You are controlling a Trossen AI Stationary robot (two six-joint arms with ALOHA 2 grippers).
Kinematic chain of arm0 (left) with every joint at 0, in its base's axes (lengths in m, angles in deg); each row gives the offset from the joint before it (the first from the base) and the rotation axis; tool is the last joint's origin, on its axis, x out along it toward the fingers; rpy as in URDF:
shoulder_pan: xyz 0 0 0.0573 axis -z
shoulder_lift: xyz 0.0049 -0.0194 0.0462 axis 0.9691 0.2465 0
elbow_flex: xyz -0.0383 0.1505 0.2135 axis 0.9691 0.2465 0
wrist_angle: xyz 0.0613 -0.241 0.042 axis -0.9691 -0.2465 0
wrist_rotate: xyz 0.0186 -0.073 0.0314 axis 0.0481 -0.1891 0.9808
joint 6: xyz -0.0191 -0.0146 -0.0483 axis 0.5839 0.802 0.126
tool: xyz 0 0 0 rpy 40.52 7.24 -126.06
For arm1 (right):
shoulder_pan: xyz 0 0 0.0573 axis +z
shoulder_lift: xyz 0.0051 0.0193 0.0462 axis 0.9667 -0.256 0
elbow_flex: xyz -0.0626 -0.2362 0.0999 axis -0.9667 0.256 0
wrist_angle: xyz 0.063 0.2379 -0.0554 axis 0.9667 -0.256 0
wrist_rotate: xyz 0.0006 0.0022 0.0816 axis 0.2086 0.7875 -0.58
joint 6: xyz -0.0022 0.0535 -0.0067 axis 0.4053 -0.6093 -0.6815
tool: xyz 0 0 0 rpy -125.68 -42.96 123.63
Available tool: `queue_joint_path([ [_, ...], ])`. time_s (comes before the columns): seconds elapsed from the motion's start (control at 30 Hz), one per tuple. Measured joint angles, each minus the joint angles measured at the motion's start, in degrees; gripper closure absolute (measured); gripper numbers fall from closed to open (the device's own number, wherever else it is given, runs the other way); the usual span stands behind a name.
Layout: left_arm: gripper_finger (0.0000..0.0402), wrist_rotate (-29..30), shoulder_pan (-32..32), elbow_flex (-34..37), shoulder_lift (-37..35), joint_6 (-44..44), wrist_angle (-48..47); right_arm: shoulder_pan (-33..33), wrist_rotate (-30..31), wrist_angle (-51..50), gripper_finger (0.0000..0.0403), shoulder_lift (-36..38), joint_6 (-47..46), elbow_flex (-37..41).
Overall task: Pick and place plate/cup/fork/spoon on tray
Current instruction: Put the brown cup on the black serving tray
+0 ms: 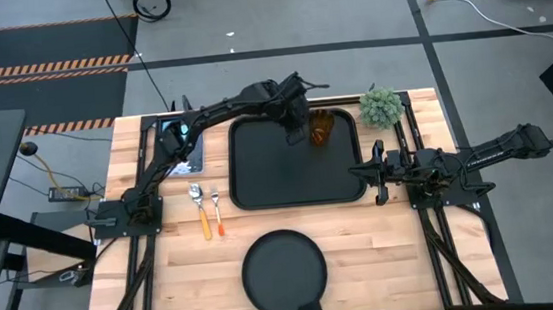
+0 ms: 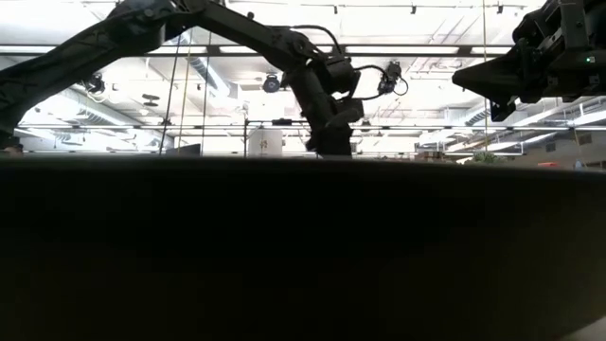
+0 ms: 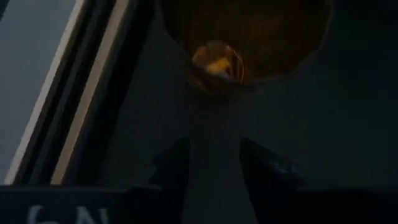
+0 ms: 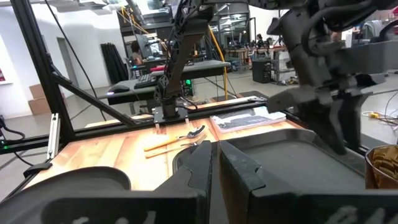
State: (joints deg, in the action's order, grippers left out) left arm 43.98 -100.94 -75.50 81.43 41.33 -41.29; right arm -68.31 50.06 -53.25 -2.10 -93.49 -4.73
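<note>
Surface (image 1: 366,258): pale wooden butcher-block top framed by dark rails, standing on a grey concrete floor (image 1: 345,18) with hazard-striped matting (image 1: 37,50) beyond the far-left corner. Tray (image 1: 278,170): black, rectangular, at the middle of the surface, its floor mostly bare. Cup (image 1: 322,126): translucent amber, standing inside the tray's far-right corner, close to the rim. Left gripper (image 1: 301,125): reached over the tray's far edge, just beside the cup; in the left wrist view its fingers (image 3: 171,171) stand parted and released, the cup's base (image 3: 216,62) ahead of them, apart from both. Plate (image 1: 284,272): round matte black, on bare wood near the front edge, well clear of the tray. Spoon (image 1: 199,210) and fork (image 1: 217,210): side by side, left of the tray, on open wood. Potted plant (image 1: 381,108): just outside the tray's far-right corner. Right gripper (image 1: 376,171): waiting at the tray's right rim, its fingers (image 4: 196,165) brought nearly together on nothing. Room in the right wrist view: workshop hall with desks and equipment.
</note>
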Motion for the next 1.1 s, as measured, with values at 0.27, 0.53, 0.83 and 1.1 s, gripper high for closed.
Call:
queue_joint_path([
  [0.27, 0.0251, 6.82, 2.71, 1.17, 0.26, 4.23, 6.67, 0.00, 0.00, 0.02, 0.0369, -0.01, -0.02, 0.00],
  [0.53, 0.0271, 10.08, 3.93, 1.17, 1.00, 6.10, 9.59, 0.00, 0.00, 0.02, 0.0369, -0.01, 0.00, 0.01],
  [0.83, 0.0291, 12.11, 4.48, 1.28, 2.66, 5.65, 14.84, 0.02, 0.00, 0.02, 0.0369, 0.01, -0.02, 0.01],
  [1.1, 0.0292, 12.22, 4.39, 1.20, 4.04, 5.17, 18.00, 0.00, -0.02, 0.02, 0.0369, -0.01, 0.00, 0.01],
])
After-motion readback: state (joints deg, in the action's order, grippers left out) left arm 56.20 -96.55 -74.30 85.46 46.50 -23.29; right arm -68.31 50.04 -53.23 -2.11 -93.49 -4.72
